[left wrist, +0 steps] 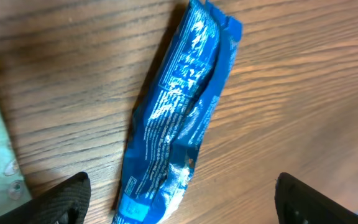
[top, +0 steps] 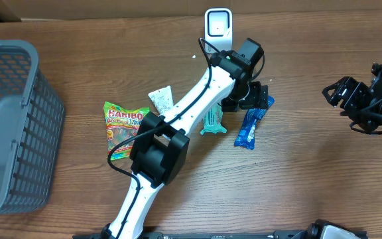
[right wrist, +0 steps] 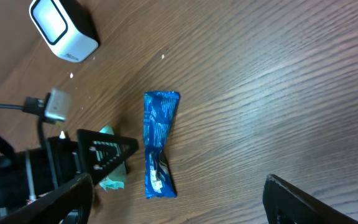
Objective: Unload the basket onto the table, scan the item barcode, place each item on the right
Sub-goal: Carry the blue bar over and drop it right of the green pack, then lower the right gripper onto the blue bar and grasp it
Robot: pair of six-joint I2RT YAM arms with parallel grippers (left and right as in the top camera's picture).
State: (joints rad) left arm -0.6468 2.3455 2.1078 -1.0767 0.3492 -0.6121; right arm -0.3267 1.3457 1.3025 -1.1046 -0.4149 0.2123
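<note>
A blue snack packet point(top: 248, 129) lies flat on the wooden table, right of centre. My left gripper point(top: 254, 98) hovers over its upper end. In the left wrist view the gripper point(left wrist: 182, 199) is open, its black fingers point(left wrist: 67, 200) wide apart on either side of the packet point(left wrist: 179, 118) without touching it. The white barcode scanner point(top: 218, 25) stands at the back of the table, its window facing forward. My right gripper point(top: 333, 93) hangs open at the far right, away from everything. The right wrist view shows the packet point(right wrist: 158, 146) and the scanner point(right wrist: 64, 28).
A teal packet point(top: 212, 119) lies just left of the blue one, partly under my left arm. A white sachet point(top: 161, 99) and a Haribo bag point(top: 123, 123) lie further left. A grey mesh basket point(top: 12, 133) fills the left edge.
</note>
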